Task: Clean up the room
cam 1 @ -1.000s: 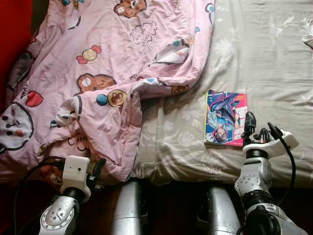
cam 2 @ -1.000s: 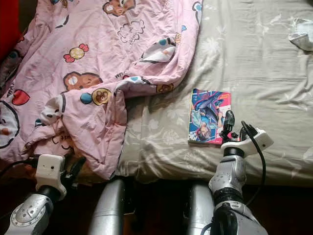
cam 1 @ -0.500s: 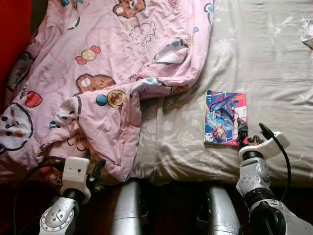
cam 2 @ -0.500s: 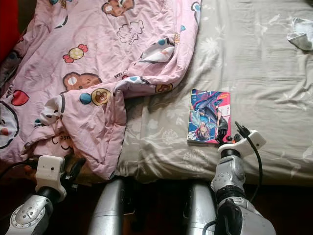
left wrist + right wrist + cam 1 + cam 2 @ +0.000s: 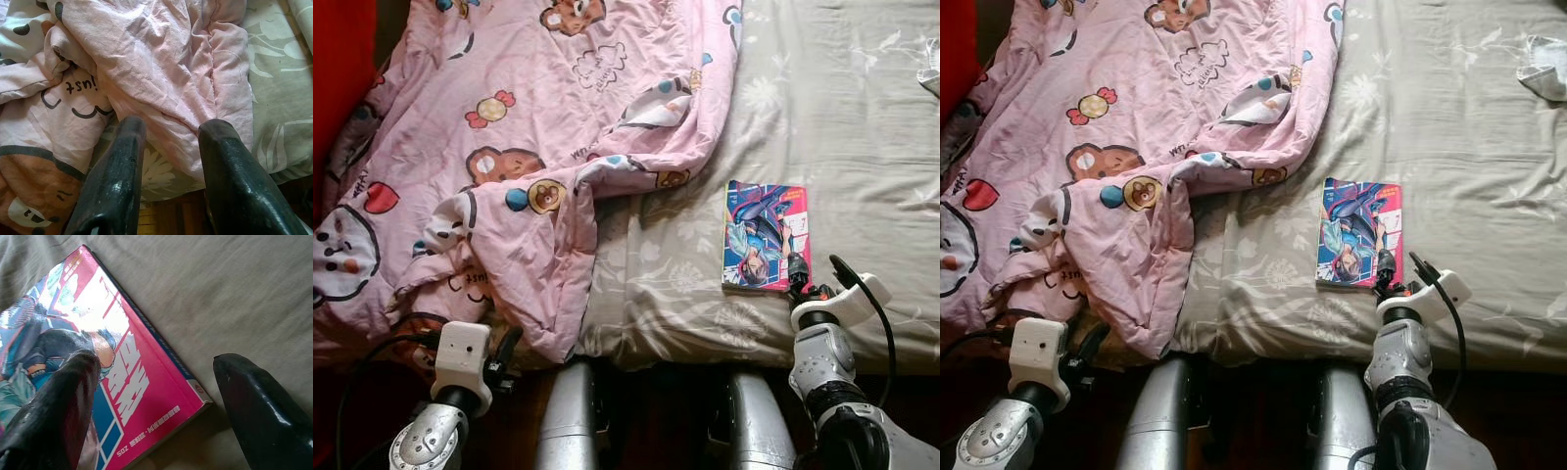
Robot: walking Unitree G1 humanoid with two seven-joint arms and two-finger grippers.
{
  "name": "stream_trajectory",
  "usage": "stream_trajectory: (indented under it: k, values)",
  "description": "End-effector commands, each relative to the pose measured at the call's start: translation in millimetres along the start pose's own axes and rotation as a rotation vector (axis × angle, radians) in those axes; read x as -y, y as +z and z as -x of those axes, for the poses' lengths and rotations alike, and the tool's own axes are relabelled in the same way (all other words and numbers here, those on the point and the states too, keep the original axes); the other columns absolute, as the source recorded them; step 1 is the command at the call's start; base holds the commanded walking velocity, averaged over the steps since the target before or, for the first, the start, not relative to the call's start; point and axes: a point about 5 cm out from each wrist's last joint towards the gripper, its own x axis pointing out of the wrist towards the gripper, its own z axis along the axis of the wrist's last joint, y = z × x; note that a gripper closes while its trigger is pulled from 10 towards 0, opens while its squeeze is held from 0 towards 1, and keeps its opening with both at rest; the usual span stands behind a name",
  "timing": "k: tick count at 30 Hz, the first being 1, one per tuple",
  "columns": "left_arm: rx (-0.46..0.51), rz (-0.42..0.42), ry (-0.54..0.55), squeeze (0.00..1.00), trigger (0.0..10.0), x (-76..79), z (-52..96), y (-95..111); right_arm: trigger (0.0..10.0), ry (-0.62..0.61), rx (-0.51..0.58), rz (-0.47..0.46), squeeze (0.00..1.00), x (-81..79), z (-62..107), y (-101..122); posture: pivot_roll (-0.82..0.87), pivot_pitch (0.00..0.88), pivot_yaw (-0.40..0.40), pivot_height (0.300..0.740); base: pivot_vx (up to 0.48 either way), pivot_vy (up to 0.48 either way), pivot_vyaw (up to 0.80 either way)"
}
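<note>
A colourful comic book lies flat on the grey floral bed sheet, near the bed's front edge. My right gripper is open at the book's near right corner; in the right wrist view one finger rests over the cover and the other finger is off the book's edge, above the sheet. A crumpled pink cartoon-print blanket covers the left half of the bed. My left gripper is open just above the blanket's hanging front edge, holding nothing.
A white crumpled item lies at the far right on the sheet. A red surface borders the bed on the left. My two silver legs stand against the bed's front, with dark floor below.
My right gripper has drawn back and down toward the bed's front edge, now at the book's near right corner. My left arm has barely moved.
</note>
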Motion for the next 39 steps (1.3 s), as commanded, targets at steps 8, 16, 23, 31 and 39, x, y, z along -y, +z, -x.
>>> stream_trajectory:
  k: [8, 16, 23, 31, 39]
  values:
    - [-0.046, -0.017, 0.014, 0.0, 10.0, -5.8, 11.2, -5.8, 10.0, -0.087, -0.075, -0.033, 0.0, 23.3, 13.1, -19.5, 0.21, 0.496, 0.146, 0.619, 0.0, 0.0, 0.0]
    - [-0.052, -0.026, 0.01, 0.0, 10.0, -4.6, 12.5, -6.4, 10.0, -0.086, -0.114, -0.08, 0.0, 25.1, 16.3, -27.5, 0.21, 0.499, 0.143, 0.619, 0.0, 0.0, 0.0]
    - [-0.056, -0.032, 0.006, 0.0, 10.0, -2.9, 19.5, -4.5, 10.0, -0.041, -0.159, -0.201, 0.0, 23.4, 20.4, -38.5, 0.22, 0.521, 0.149, 0.619, 0.0, 0.0, 0.0]
    - [-0.078, -0.033, 0.012, 0.0, 10.0, -2.6, 33.3, -5.4, 10.0, 0.043, -0.186, -0.321, 0.0, 12.0, 22.2, -48.0, 0.24, 0.554, 0.153, 0.619, 0.0, 0.0, 0.0]
    - [-0.099, -0.029, 0.021, 0.0, 10.0, -1.1, 41.4, -7.8, 10.0, 0.094, -0.163, -0.366, 0.0, -4.7, 13.4, -40.3, 0.24, 0.57, 0.152, 0.619, 0.0, 0.0, 0.0]
